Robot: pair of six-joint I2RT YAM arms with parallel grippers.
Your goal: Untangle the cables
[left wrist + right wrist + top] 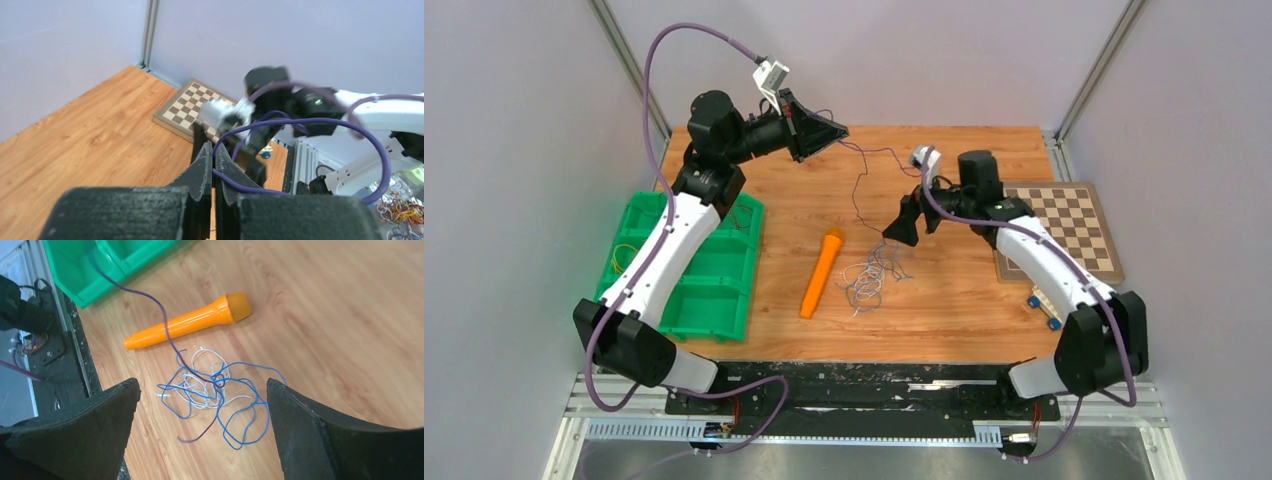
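My left gripper (840, 131) is raised at the back left of the table, shut on a thin purple cable (860, 185). In the left wrist view the jaws (214, 151) pinch that purple cable (310, 121), which loops off to the right. The cable runs down to a loose tangle of blue, white and purple cables (872, 280) lying on the wood. My right gripper (902, 232) hovers over the tangle with its jaws wide open and nothing between them. The right wrist view shows the tangle (235, 405) on the wood below the right gripper (202, 384), with the purple cable (165, 315) rising away.
An orange microphone (821, 272) lies just left of the tangle, and shows in the right wrist view as the microphone (190, 322). A green compartment bin (724, 290) with a few thin wires inside sits front left. A chessboard (1074, 225) lies at the right edge.
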